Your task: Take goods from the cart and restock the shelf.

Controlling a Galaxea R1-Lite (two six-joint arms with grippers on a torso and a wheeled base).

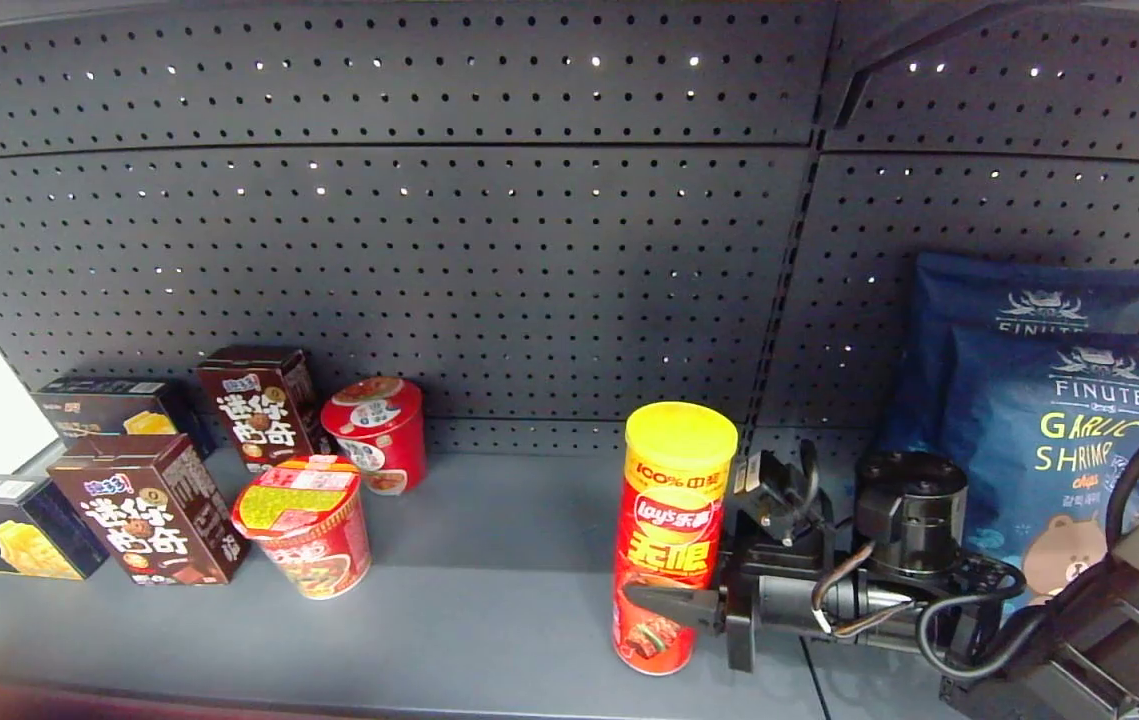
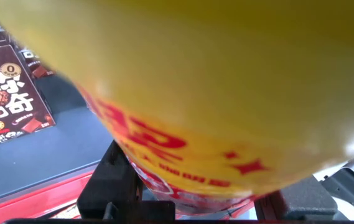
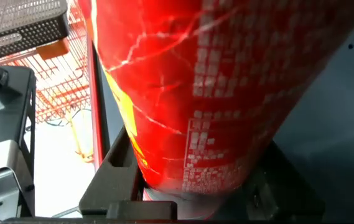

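The placing step is in hand: a chips can (image 1: 677, 500) is held upright by the right gripper (image 1: 691, 565), jaws clenched on its lower body from the 3 o'clock side, near the front edge of the shelf (image 1: 489, 600). Whether the base is fully seated on the board cannot be told. From the can, two cup noodles (image 1: 309, 535) and the brown boxes (image 1: 154, 520) are seen at 9 to 10 o'clock, well apart; blue snack bags (image 1: 1059, 440) are leaned on the back panel at approx. 2 o'clock. The cart (image 3: 58, 81) is seen behind the can in the right wrist view. In the left wrist view a second can (image 2: 214, 93), yellow lid up, is flanked by the left gripper (image 2: 195, 199) and looks grasped, low in front of the shelf. Next move, as judged: base to be confirmed flat, then the right jaws to be released and backed out toward 3 o'clock w/o tipping the tall can – room is left at 9 o'clock for the second can.
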